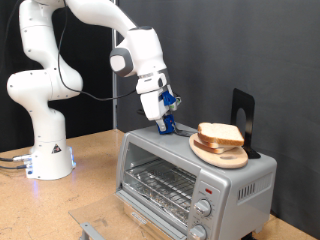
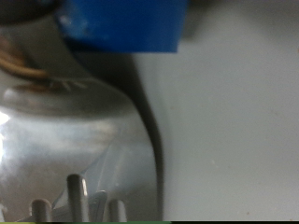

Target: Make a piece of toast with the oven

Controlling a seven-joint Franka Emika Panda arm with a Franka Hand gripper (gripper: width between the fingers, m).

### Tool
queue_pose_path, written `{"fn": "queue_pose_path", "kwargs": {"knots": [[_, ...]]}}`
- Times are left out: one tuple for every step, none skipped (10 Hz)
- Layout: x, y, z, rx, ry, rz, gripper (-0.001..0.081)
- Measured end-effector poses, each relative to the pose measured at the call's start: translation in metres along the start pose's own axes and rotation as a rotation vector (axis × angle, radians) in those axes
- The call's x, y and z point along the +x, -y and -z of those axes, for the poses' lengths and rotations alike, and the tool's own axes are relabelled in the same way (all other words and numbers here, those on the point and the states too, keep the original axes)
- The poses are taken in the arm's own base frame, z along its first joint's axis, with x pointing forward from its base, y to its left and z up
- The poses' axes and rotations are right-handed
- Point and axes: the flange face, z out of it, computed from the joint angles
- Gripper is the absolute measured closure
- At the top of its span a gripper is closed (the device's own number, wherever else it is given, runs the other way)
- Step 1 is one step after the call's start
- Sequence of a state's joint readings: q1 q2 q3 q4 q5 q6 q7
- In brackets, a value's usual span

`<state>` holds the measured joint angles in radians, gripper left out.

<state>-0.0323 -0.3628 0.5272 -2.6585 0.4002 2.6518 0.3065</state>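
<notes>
my gripper [image 1: 165,124]: blue-fingered, pointing down, its tips at the top surface of the oven [image 1: 190,175] near that top's back corner on the exterior view's left; whether the fingers are spread or closed i cannot tell, and the handle of a metal spatula is between them. my arm [image 1: 60,70]: white, rising from its base at the exterior view's left and arching over to the oven. oven: silver, boxy, glass door open, wire rack [image 1: 158,181] visible inside with nothing seen lying on it, knobs [image 1: 205,208] down its front at the exterior view's right. round wooden plate [image 1: 214,155]: resting on the oven's top, just to the exterior view's right of my gripper, not touching it. piece of toast [image 1: 221,134]: pale slices with tan crust stacked on that plate. black stand [image 1: 243,118]: upright behind the plate. wrist view: blurred; a blue finger part [image 2: 121,23], curved shiny metal [image 2: 79,131], grey surface beyond.
</notes>
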Motion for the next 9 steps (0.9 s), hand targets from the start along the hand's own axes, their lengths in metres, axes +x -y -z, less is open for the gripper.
{"fn": "queue_pose_path", "kwargs": {"knots": [[0.0,0.0,0.0,0.0,0.0,0.0,0.0269],[0.001,0.001,0.001,0.002,-0.005,0.0,0.0383],[0.001,0.001,0.001,0.003,-0.005,0.0,0.0383],[0.001,0.001,0.001,0.003,-0.005,-0.001,0.0417],[0.001,0.001,0.001,0.003,-0.005,-0.002,0.0417],[0.001,0.0,0.001,0.005,-0.004,-0.006,0.0417],[0.002,0.0,0.002,0.015,-0.005,-0.016,0.0417],[0.003,0.001,0.004,0.036,-0.01,-0.02,0.0417],[0.004,0.003,0.01,0.068,-0.017,-0.015,0.0417]]}}
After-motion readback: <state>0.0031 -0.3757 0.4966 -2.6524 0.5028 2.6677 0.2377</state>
